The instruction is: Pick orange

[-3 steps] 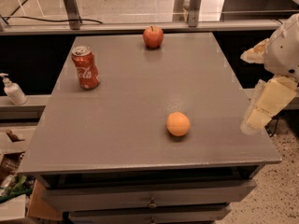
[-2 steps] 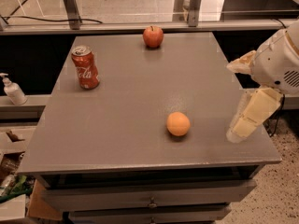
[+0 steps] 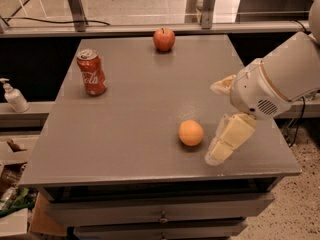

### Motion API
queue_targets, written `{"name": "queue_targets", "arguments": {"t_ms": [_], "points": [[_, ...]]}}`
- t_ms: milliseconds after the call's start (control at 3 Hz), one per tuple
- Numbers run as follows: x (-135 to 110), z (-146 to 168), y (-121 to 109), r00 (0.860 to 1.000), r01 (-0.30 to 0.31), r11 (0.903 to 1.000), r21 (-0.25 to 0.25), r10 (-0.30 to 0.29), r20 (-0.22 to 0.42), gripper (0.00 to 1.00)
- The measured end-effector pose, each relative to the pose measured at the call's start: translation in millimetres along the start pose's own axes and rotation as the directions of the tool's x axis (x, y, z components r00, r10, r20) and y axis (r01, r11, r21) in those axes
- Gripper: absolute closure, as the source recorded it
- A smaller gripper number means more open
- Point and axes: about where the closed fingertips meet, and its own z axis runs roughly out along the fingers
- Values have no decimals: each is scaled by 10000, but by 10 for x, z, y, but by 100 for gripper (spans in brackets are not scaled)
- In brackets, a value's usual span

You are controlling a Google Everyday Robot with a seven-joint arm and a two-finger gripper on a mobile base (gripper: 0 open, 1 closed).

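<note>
The orange (image 3: 191,133) is a small smooth ball that sits on the grey table (image 3: 140,109), toward the front right. My gripper (image 3: 215,123) hangs over the table just to the right of the orange, on a white arm (image 3: 280,81) that reaches in from the right. It is open and holds nothing. One cream finger (image 3: 229,138) points down at the table beside the orange. The other finger (image 3: 221,85) sticks out higher up and farther back. Neither finger touches the orange.
A red cola can (image 3: 91,72) stands at the table's left. A red apple (image 3: 164,39) sits at the back edge. A soap dispenser (image 3: 13,96) stands on a ledge to the left. Drawers (image 3: 160,215) run below the table front.
The arm has moved left over the table, and the gripper has come much closer to the orange. The orange, can and apple have not moved.
</note>
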Motion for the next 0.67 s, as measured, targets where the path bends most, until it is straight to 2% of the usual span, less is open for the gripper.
{"name": "queue_targets", "arguments": {"t_ms": [667], "points": [[81,554,-109,9989,-431,9986,-291,436,162,0]]}}
